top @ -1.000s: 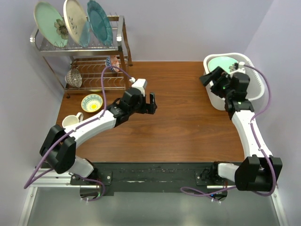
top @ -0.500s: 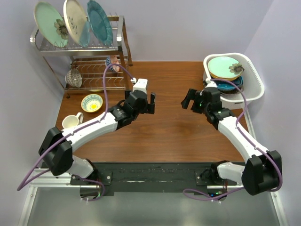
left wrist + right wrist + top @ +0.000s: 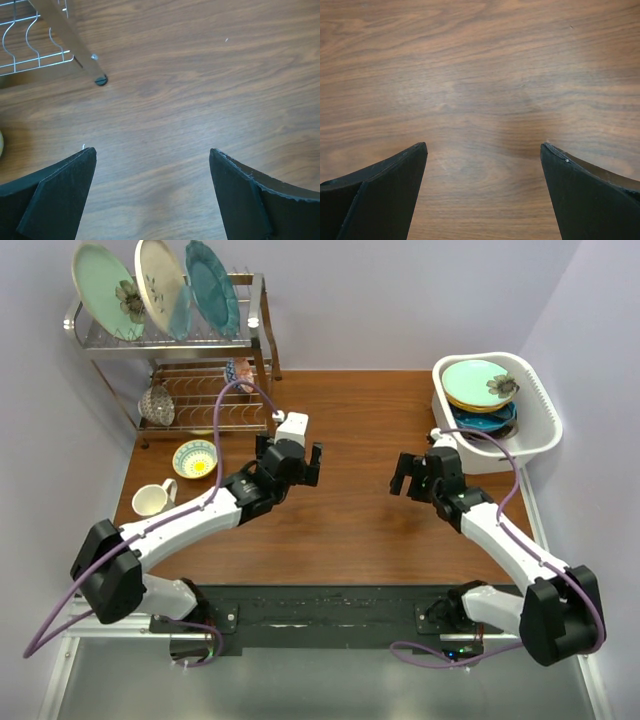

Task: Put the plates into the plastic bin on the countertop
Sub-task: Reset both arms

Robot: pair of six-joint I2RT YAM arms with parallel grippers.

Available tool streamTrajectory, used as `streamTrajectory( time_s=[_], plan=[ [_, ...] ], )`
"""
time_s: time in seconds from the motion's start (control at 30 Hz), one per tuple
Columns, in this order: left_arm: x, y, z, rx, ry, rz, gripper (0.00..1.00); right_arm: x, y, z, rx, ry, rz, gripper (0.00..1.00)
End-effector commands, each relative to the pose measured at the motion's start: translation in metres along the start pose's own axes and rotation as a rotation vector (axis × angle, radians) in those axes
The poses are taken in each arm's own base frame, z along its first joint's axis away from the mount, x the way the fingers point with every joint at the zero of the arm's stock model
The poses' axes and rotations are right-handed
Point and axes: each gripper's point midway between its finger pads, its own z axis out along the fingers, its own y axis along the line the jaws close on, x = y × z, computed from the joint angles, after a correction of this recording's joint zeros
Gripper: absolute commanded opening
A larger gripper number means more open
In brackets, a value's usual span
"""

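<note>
Retreat is happening on the right: the right claw [image 3: 484,146], hovering over the bin [image 3: 540,400] a second ago, is now hanging wide and empty above the tabletop [image 3: 360,520], just left of the bin. The plates [image 3: 475,380] are lying stacked unevenly inside the bin (a pale green flowered one on top, yellow and blue ones under it). The left claw [image 3: 152,151], well to the left of the bin, is also gaping wide and holding nothing, having drawn back slightly. No loose plate is showing on the tabletop, so the loading is looking finished or close to it. No brand, label or writing is showing legibly anywhere.
</note>
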Motion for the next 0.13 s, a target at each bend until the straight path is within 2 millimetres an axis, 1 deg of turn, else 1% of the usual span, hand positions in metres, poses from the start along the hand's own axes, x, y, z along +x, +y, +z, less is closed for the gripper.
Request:
streamTrajectory(
  time_s=[0.0, 0.03, 0.1],
  plan=[
    [-0.0069, 0.0033, -0.0031, 0.004, -0.053, 0.035, 1.0, -0.0074, -0.0006, 0.0051, 0.006, -0.04, -0.027, 0.99],
    [-0.0079, 0.0014, -0.0028, 0.013, -0.063, 0.033, 1.0, -0.0089, -0.0004, 0.0057, 0.006, -0.041, -0.026, 0.99],
    [-0.0059, 0.0038, -0.0032, 0.004, -0.066, 0.029, 1.0, -0.0141, 0.0035, 0.0061, -0.005, -0.053, -0.029, 0.99]
  ],
)
